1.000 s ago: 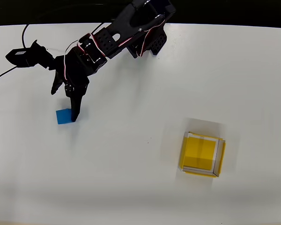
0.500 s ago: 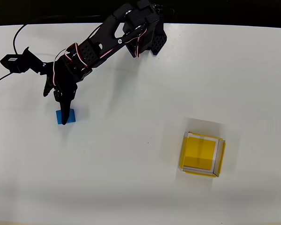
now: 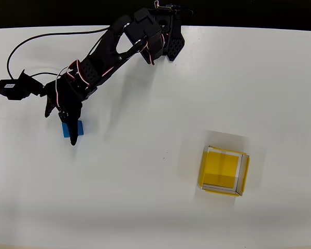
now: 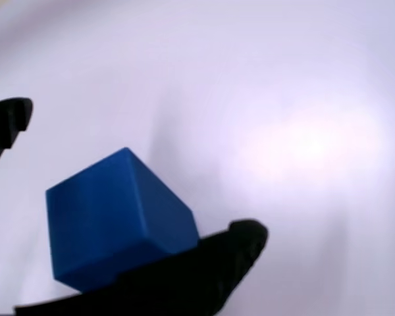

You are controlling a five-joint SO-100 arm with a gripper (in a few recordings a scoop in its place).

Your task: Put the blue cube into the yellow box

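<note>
Fingers of the gripper (image 4: 138, 197) stand apart, the blue cube (image 4: 115, 214) between them: the lower finger runs along the cube's underside edge in the wrist view, the upper tip is well clear of it. In the overhead view the cube (image 3: 72, 127) sits on the white table (image 3: 160, 104) under the gripper (image 3: 62, 122). Far off toward lower right waits the yellow box (image 3: 224, 170), so closing comes first.

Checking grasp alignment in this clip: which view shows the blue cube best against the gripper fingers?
The wrist view. There the blue cube fills the lower left, with one finger right beside it and the other apart at the left edge. In the overhead view the cube is small and partly covered by the open gripper, far from the yellow box.
</note>
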